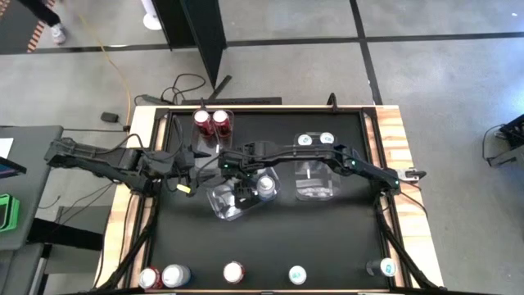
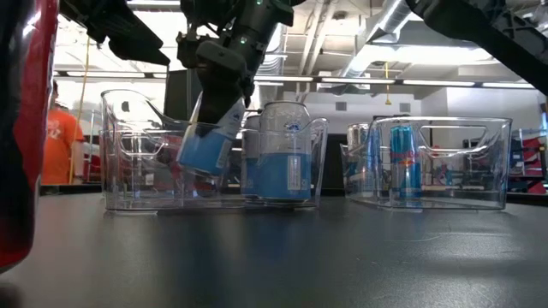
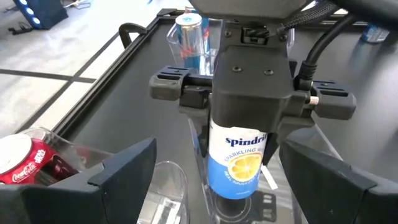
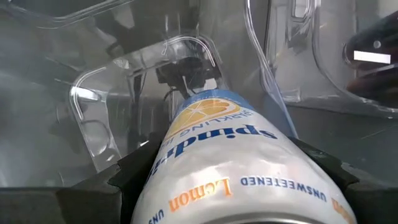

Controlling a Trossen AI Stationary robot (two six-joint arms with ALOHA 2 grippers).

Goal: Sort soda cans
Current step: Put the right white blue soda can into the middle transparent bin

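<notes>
a silver-white and light blue can is clamped between the fingers of the right gripper and is held tilted over the middle clear bin, its lower end already inside the walls. a matching can is stood upright in the same bin, just beside the tilted one. the left gripper is kept open and empty, near the bin, aimed at the held can.

two red cans are seen in the far bin, two dark blue cans in the right bin. more cans are lined along the near edge of the table, unsorted.

if the can is released while tilted, it could be tipped onto its side or knocked against the upright one. the light bin could also be pushed askew by the lowered can, and the closeness of the two arms leaves a risk of collision.
</notes>
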